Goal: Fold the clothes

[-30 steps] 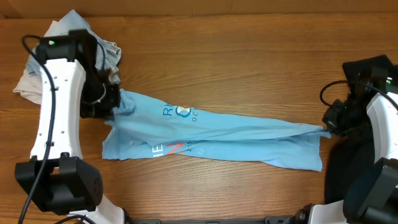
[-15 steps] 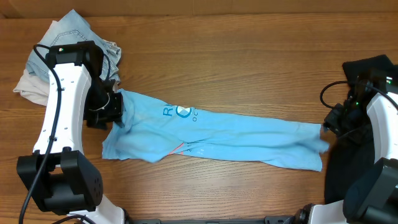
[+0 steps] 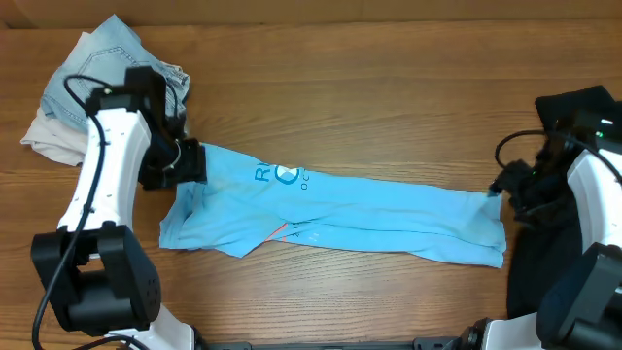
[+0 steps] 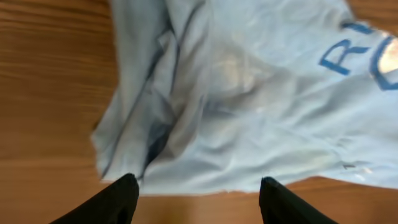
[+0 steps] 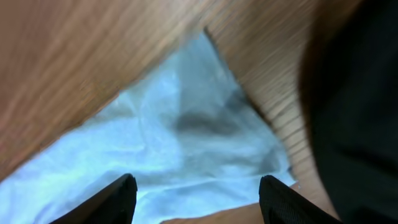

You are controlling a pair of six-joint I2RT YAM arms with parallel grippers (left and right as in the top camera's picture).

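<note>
The sky-blue T-shirt (image 3: 340, 209) lies on the worktop (image 3: 369, 87) as a long, narrow band running left to right, lettering up, with its left end bunched and a lower corner flipped over near the print. Our left tool (image 4: 198, 182) hangs just above that bunched end with its fingers wide apart and nothing between them. Our right tool (image 5: 198, 180) hovers over the opposite corner, equally wide and empty, close beside the black garment (image 3: 530, 267). The denim shorts (image 3: 107, 53) and beige cloth (image 3: 39, 131) sit heaped at the far left, clear of the shirt. We judge the lengthwise fold to be laid and the crosswise fold to come next. To do it well, we would first flatten the rumpled left end and turn the flipped corner back, so the band has even edges. Then we take each grip low on the cloth, catching every layer at the edge and not just the top one. We carry one end over the other without dragging, keeping the right corner from snagging on the black garment.
</note>
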